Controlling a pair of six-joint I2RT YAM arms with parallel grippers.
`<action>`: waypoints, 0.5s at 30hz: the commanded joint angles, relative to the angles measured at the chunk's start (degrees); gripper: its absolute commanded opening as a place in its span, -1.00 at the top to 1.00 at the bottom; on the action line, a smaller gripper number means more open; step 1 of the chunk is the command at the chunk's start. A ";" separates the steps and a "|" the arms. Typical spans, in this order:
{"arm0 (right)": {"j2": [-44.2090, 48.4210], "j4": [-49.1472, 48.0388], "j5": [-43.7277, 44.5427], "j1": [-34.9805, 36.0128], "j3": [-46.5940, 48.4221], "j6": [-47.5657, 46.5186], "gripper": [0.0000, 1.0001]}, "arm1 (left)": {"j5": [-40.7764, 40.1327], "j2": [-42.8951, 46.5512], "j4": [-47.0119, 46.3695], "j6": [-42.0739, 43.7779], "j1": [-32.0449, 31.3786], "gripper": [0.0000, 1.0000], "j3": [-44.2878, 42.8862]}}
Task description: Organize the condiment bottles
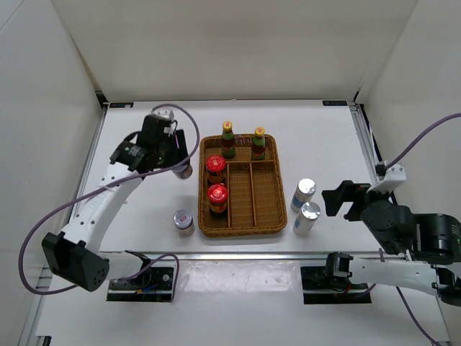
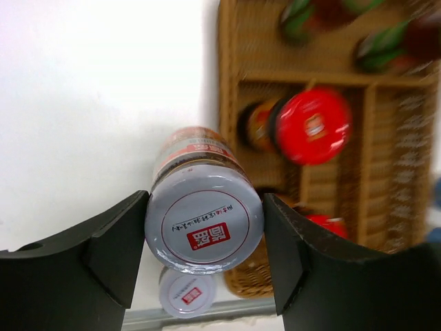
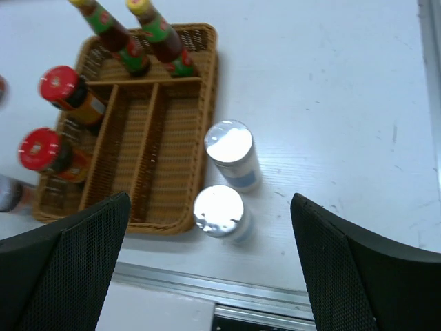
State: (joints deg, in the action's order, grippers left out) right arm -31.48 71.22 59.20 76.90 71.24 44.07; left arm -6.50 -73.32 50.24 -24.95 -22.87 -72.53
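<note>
My left gripper (image 1: 181, 162) (image 2: 204, 234) is shut on a silver-lidded jar (image 2: 204, 221) and holds it above the table, just left of the wicker tray (image 1: 265, 189). The other silver-lidded jar (image 1: 184, 222) (image 2: 187, 293) stands on the table by the tray's near left corner. Two red-lidded jars (image 1: 215, 164) (image 1: 217, 194) stand in the tray's left compartment. Two yellow-capped sauce bottles (image 1: 228, 138) (image 1: 258, 142) stand in its far compartment. Two silver cylinders (image 1: 303, 194) (image 1: 307, 218) stand right of the tray. My right gripper (image 1: 344, 200) (image 3: 210, 265) is open, to the right of and above the cylinders (image 3: 232, 155) (image 3: 220, 212).
The tray's two long middle and right compartments (image 3: 138, 152) hold nothing. A metal rail (image 1: 238, 254) runs along the table's near edge. White walls enclose the table on three sides.
</note>
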 commanded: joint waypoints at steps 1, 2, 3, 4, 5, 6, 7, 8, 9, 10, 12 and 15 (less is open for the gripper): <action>1.15 5.32 5.04 0.18 -3.03 3.89 -1.00 | -3.51 0.91 -0.05 -0.88 -2.17 0.79 -12.50; 1.16 7.07 5.66 0.18 -3.91 6.00 -1.00 | -4.04 0.11 0.56 -0.89 -4.35 0.79 -14.72; 1.77 10.57 6.19 0.18 -3.92 8.20 -1.00 | -4.04 -0.68 0.56 -0.89 -5.59 0.79 -16.83; 1.78 11.82 6.19 0.18 -4.88 9.96 -1.00 | -4.04 -2.60 0.56 -1.41 -6.91 0.79 -20.94; 2.30 12.71 6.19 0.18 -4.89 11.20 -1.00 | -4.65 -3.66 0.56 -1.42 -9.71 0.79 -22.90; 2.31 12.71 6.19 0.18 -4.89 11.21 -1.00 | -5.18 -4.89 0.56 -1.42 -11.13 0.79 -24.83; 2.31 12.71 6.19 0.18 -4.89 11.21 -1.00 | -6.23 -7.51 0.56 -1.42 -12.53 0.79 -28.50; 2.83 12.71 6.71 0.18 -4.89 11.90 -1.00 | -7.02 -8.93 0.56 -1.42 -15.68 0.79 -30.19; 2.83 12.71 6.72 0.18 -4.89 11.91 -1.00 | -7.82 -10.60 0.56 -0.63 -17.19 0.79 -31.86; 2.83 12.71 7.24 0.18 -4.89 11.91 -1.00 | -8.69 -12.36 0.56 -0.02 -18.60 0.79 -35.19; 2.83 13.33 7.25 0.18 -4.89 12.79 -1.00 | -10.10 -17.54 0.56 0.60 -21.15 0.79 -37.58; 2.83 13.33 7.25 0.18 -4.89 13.31 -1.00 | -10.11 -22.91 0.56 0.08 -21.78 0.79 -39.61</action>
State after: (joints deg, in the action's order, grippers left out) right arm -29.17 76.95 63.77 76.90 66.30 54.65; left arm -13.47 -93.60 51.77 -25.04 -44.38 -109.51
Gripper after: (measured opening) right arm 0.998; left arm 0.734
